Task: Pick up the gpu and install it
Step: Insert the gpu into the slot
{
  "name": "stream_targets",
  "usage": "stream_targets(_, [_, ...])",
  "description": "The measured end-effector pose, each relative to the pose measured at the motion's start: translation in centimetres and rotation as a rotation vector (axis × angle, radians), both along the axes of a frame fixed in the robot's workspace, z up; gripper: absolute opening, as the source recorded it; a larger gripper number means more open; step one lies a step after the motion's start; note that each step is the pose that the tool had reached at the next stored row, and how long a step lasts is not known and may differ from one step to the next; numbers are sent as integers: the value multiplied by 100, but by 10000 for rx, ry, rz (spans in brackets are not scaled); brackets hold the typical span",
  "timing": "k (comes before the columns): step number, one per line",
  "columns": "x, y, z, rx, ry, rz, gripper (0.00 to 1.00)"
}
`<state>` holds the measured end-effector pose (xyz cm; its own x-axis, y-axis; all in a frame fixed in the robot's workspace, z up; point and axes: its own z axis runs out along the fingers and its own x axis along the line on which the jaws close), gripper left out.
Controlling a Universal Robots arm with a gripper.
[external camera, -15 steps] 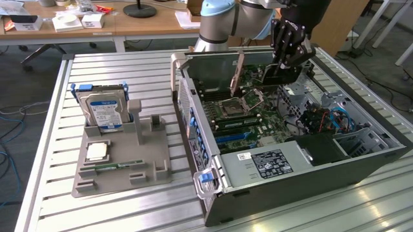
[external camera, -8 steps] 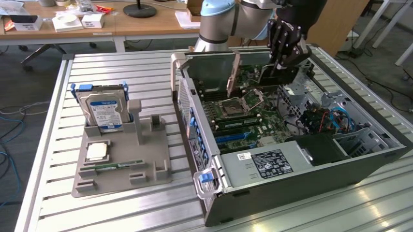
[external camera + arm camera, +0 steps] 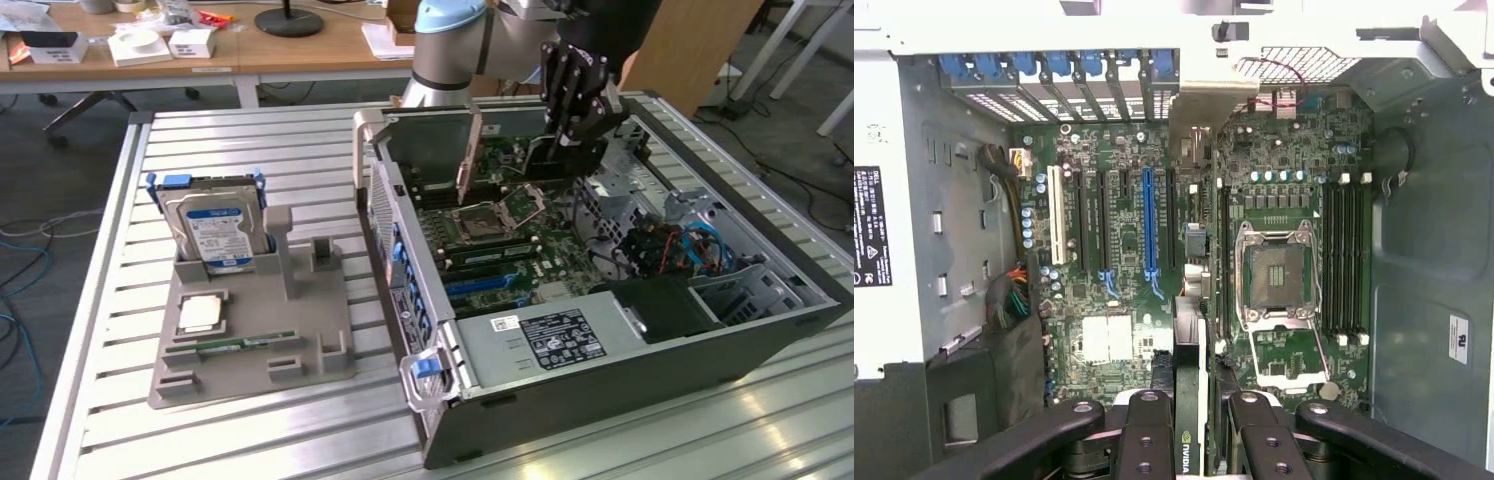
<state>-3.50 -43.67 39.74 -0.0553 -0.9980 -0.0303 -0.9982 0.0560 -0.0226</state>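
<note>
My gripper (image 3: 571, 150) is held above the open computer case (image 3: 641, 350) and is shut on the gpu (image 3: 541, 165), which stands on edge above the motherboard (image 3: 514, 240). In the wrist view the gpu (image 3: 1191, 300) appears edge-on between my two black fingers (image 3: 1144, 440), well away from the case's rear slots. The card lines up beside the blue slot (image 3: 1149, 220), on the side towards the CPU socket (image 3: 1279, 270). I cannot tell whether its lower edge touches a slot.
On the exterior view's left, a grey holder (image 3: 287, 350) carries a hard drive (image 3: 214, 225), a CPU (image 3: 200, 312) and a RAM stick (image 3: 247, 343). Case walls, the power supply (image 3: 561, 335) and cables (image 3: 674, 245) hem in the card.
</note>
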Motion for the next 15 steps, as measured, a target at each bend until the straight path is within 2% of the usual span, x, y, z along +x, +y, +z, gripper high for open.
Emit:
stream_targets(2, [-1,0,-2,-20,30,-14,26])
stream_targets(4, [1,0,0,-47,87,-19,26])
stream_targets(5, [4,0,0,-57,125,-19,26])
stream_targets(6, [6,0,0,-108,187,-21,26])
stream_targets(7, [9,0,-1,-135,241,-21,26])
stream_targets(10, [13,-1,-17,-136,276,-20,26])
stream_targets(12, [17,-7,-37,-119,279,-19,26])
stream_targets(13, [18,-12,-46,-85,280,-19,26])
stream_targets(15, [18,-21,-67,21,279,-17,26])
